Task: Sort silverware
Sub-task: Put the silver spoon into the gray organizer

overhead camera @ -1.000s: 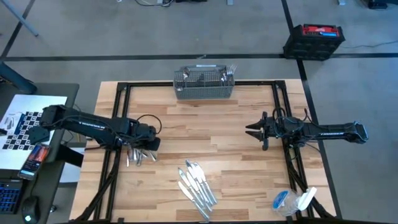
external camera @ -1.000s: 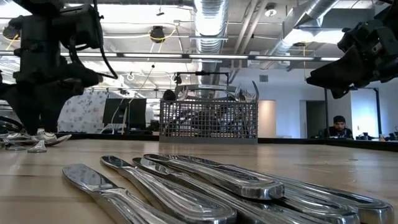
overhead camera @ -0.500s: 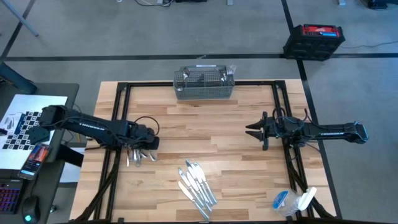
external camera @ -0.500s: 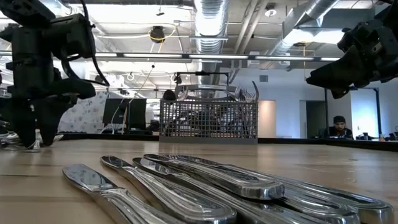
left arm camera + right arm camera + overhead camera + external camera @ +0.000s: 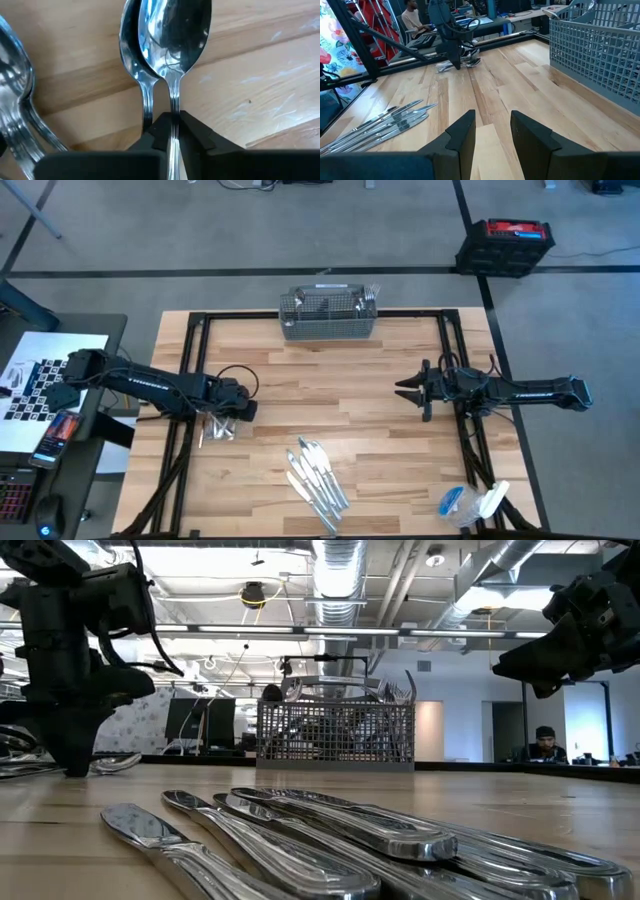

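Several spoons (image 5: 213, 430) lie in a small heap near the table's left edge. My left gripper (image 5: 224, 418) stands over them, pointing steeply down, shut on one spoon (image 5: 175, 30). A second spoon (image 5: 134, 55) lies right beside that one. A row of table knives (image 5: 316, 476) lies near the front edge, also close up in the low view (image 5: 300, 840). More silverware stands in the grey wire basket (image 5: 328, 315) at the far edge. My right gripper (image 5: 407, 391) hovers open at the right, over bare wood (image 5: 492, 131). My left gripper pinches the spoon's thin handle (image 5: 173, 119) between its two fingers, a short way behind the bowl. The fingers come from above, slanting down, and lie across the handle. The spoon lies flat on the wood, bowl up. The neighbouring spoon's handle (image 5: 147, 112) runs along one finger; whether it touches, I cannot tell.
A clear plastic bag or cup (image 5: 470, 505) lies at the front right corner. Black frame rails (image 5: 190, 370) run along the table's left, right and far sides. The wood between the spoons, the knives and the basket is bare. People sit in the room beyond (image 5: 545, 743).
My left gripper has sunk a little onto the spoon heap, tipped more steeply downward, and shut on one spoon's handle. It now covers more of the heap in the high view.
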